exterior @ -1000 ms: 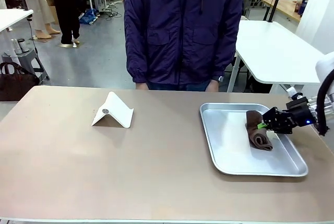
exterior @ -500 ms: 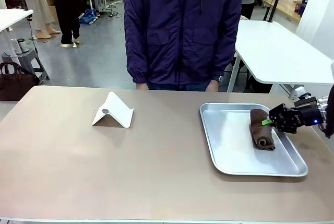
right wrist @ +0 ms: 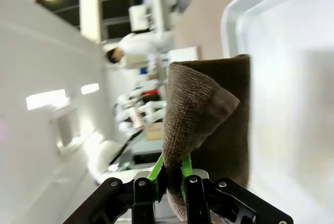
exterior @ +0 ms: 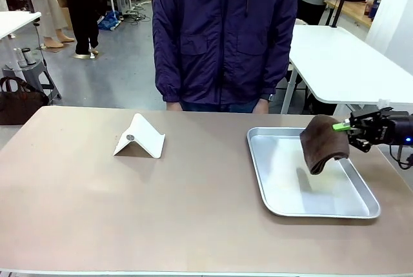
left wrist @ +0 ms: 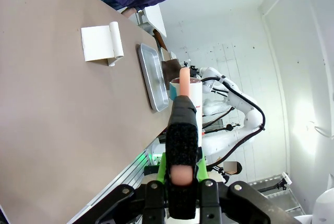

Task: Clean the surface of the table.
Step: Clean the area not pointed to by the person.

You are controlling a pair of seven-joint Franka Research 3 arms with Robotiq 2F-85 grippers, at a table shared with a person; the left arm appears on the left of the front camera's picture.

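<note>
The beige-brown table (exterior: 129, 206) carries a silver metal tray (exterior: 284, 207) at its right. My right gripper (exterior: 342, 126) is shut on the upper edge of a brown cloth (exterior: 322, 144), which hangs folded above the tray's right half, clear of its floor. In the right wrist view the green pads (right wrist: 159, 169) pinch the cloth (right wrist: 209, 109) over the tray (right wrist: 292, 78). My left gripper (left wrist: 183, 85) is shut, held out over the table (left wrist: 52, 119). A thin pale-pink strip shows between its fingers; I cannot tell what it is.
A white folded stand (exterior: 139, 137) sits on the table left of centre. A person in a dark purple jacket (exterior: 226, 38) stands at the far edge, hands hanging down. A white-topped table (exterior: 342, 57) stands behind at the right, a dark bag (exterior: 19, 99) on the floor at the left.
The cloth lay rolled in the tray with my right gripper on it. It now hangs lifted above the tray, and the gripper has moved up and to the right.
</note>
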